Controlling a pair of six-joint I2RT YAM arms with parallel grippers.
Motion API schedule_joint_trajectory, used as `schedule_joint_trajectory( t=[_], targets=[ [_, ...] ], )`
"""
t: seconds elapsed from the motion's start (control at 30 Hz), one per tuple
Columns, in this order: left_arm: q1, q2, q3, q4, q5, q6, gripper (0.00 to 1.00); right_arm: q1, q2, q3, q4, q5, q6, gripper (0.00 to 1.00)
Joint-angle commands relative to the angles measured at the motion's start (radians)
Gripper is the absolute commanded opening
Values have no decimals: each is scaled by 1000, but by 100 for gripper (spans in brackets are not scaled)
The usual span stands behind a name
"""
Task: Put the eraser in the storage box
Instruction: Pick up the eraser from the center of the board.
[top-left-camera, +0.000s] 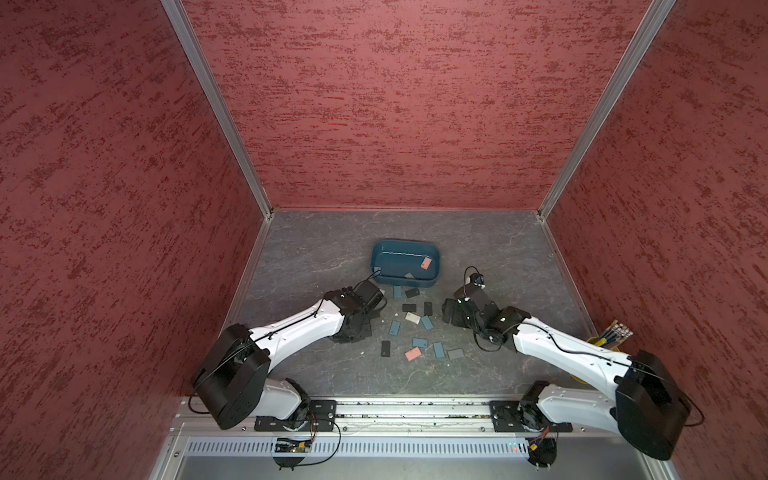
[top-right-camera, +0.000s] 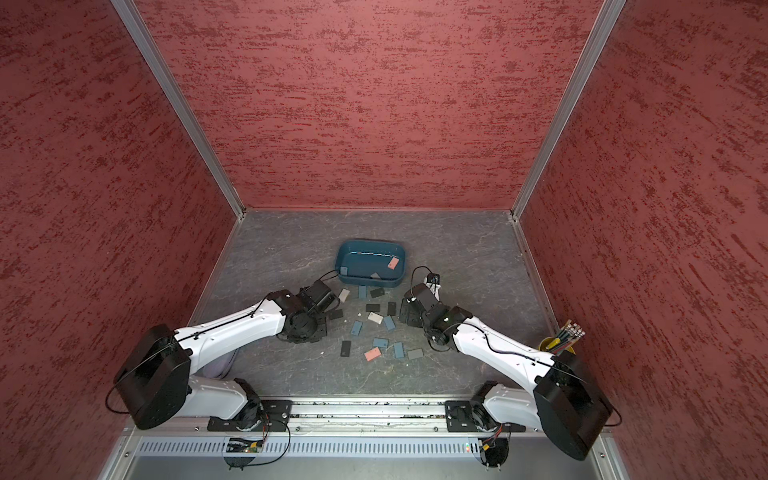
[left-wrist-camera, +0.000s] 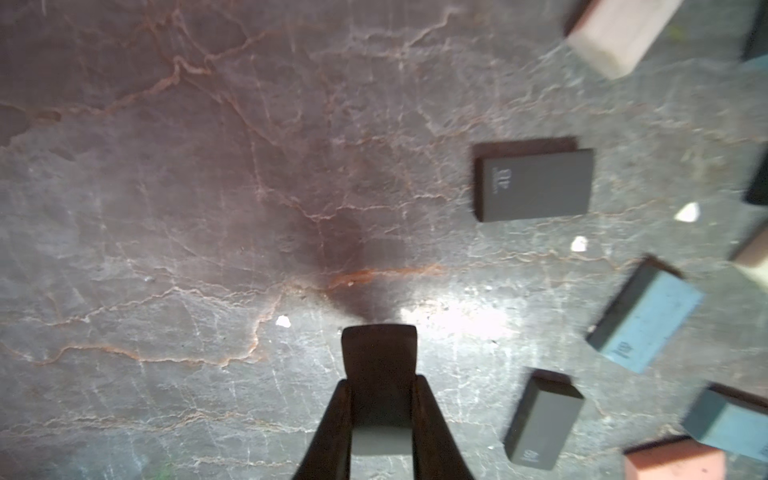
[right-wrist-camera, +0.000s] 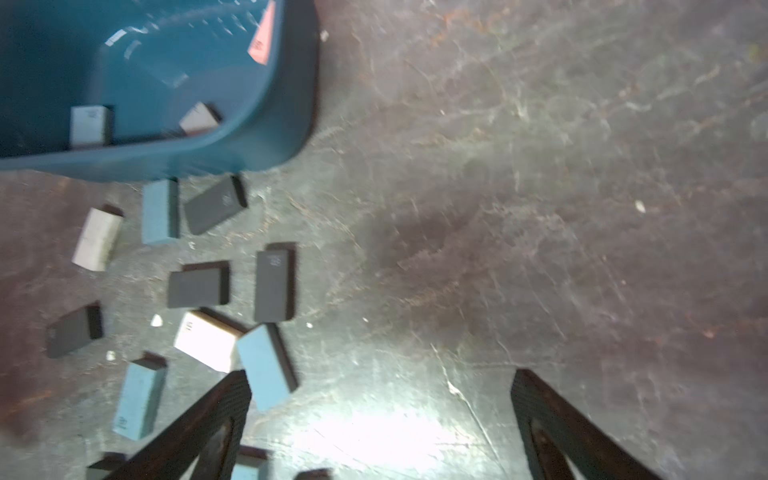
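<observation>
Now left gripper (left-wrist-camera: 380, 384) pinches a dark eraser (left-wrist-camera: 378, 353); right gripper (right-wrist-camera: 382, 380) gapes wide, with the box (top-left-camera: 415, 284) at its eleven o'clock in both top views.

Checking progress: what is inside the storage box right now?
Three erasers in the storage box: a pink eraser, a grey eraser, a pale eraser. Its near wall partly covers the last two.

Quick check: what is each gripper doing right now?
Left gripper: shut on a dark eraser.
Right gripper: open, holding nothing.
</observation>
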Motion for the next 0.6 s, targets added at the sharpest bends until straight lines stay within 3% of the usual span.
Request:
schedule_joint_trajectory(
  t=[0.0, 0.3, 0.57],
  targets=[
    [-2, 6, 76, -32, -12, 40, 20, 12, -15, -36, -2, -20, 35, 99],
    [12, 146, 382, -120, -34, 143, 21, 53, -28, -100, 11, -55, 68, 99],
    [50, 357, 679, -161, 5, 221, 21, 105, -39, -121, -10, -55, 107, 99]
  ],
)
